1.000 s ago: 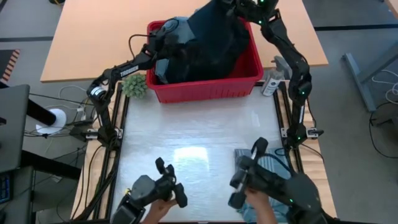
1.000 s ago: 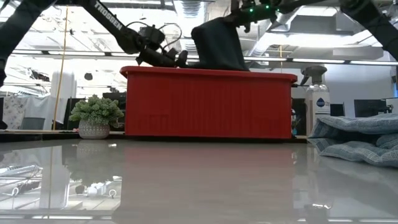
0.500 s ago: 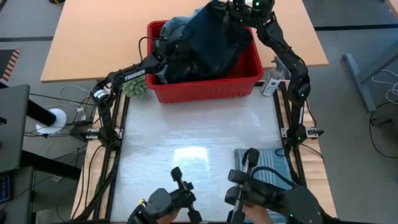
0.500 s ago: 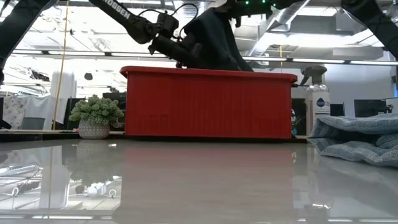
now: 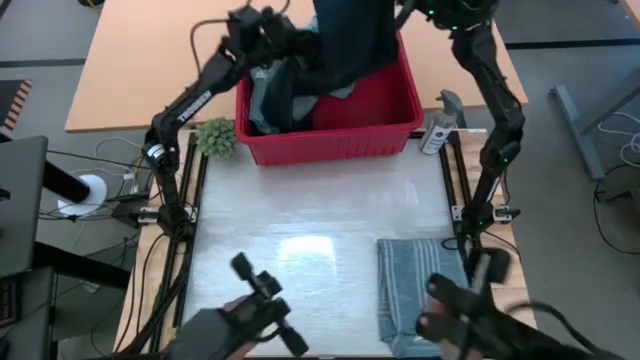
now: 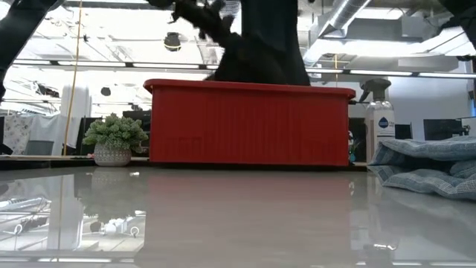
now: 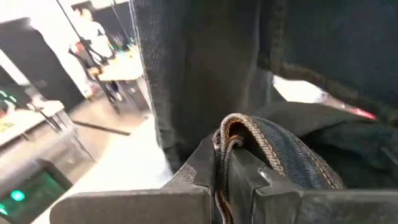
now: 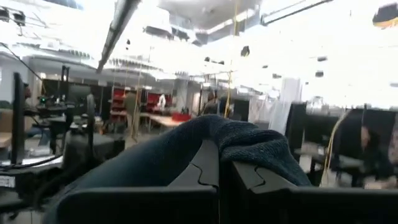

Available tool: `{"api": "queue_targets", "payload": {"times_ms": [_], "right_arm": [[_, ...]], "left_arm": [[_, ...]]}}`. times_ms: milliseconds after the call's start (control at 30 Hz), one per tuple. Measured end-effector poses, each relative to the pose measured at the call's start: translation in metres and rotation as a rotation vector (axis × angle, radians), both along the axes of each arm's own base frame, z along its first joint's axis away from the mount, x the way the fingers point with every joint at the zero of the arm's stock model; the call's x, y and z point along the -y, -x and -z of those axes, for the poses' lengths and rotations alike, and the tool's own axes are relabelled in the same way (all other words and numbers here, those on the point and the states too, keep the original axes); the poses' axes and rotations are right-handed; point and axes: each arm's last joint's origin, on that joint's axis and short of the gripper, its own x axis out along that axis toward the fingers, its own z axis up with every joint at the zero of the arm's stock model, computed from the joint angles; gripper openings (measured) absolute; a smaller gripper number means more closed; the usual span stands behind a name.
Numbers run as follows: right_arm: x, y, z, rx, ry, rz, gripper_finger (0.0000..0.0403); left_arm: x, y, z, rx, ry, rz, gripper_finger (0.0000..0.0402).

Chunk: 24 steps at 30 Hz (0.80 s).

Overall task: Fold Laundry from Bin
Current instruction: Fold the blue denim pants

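Garment under lift — dark navy trousers [image 5: 350, 40] hang above the bin [image 5: 360, 115] at the upper centre of the high frame, held from both sides. Left end effector [image 7: 222, 167] is clenched on a stitched denim hem, a detail only the left wrist view resolves; the high view merely places that arm at the bin's upper left corner. Right end effector [image 8: 219, 163] is clenched on a dark fabric fold, seen against the room beyond. Low view shows the trousers rising as a dark column above the red rim. Folded striped shirt [image 5: 415, 290] lies on the surface [image 5: 300, 215] at lower right — potted plant [image 5: 215, 136] and spray bottle [image 5: 438, 125] flank the bin.
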Motion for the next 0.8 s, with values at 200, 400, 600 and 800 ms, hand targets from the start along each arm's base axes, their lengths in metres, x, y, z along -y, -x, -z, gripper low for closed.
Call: {"api": "queue_targets", "payload": {"times_ms": [200, 400, 600, 800], "right_arm": [[-0.04, 0.016, -0.026, 0.03, 0.1, -0.079, 0.0027], [-0.083, 0.021, -0.045, 0.065, 0.172, -0.164, 0.0027], [-0.117, 0.016, -0.054, 0.073, 0.211, -0.301, 0.0027], [-0.151, 0.005, -0.058, 0.087, 0.235, -0.459, 0.0027]], "left_arm": [[0.034, 0.027, -0.068, 0.069, -0.098, 0.005, 0.0001], [0.08, 0.043, -0.096, 0.131, -0.147, 0.057, 0.0], [0.126, 0.052, -0.117, 0.17, -0.163, 0.167, 0.0], [0.177, 0.066, -0.137, 0.217, -0.186, 0.301, 0.0]]}}
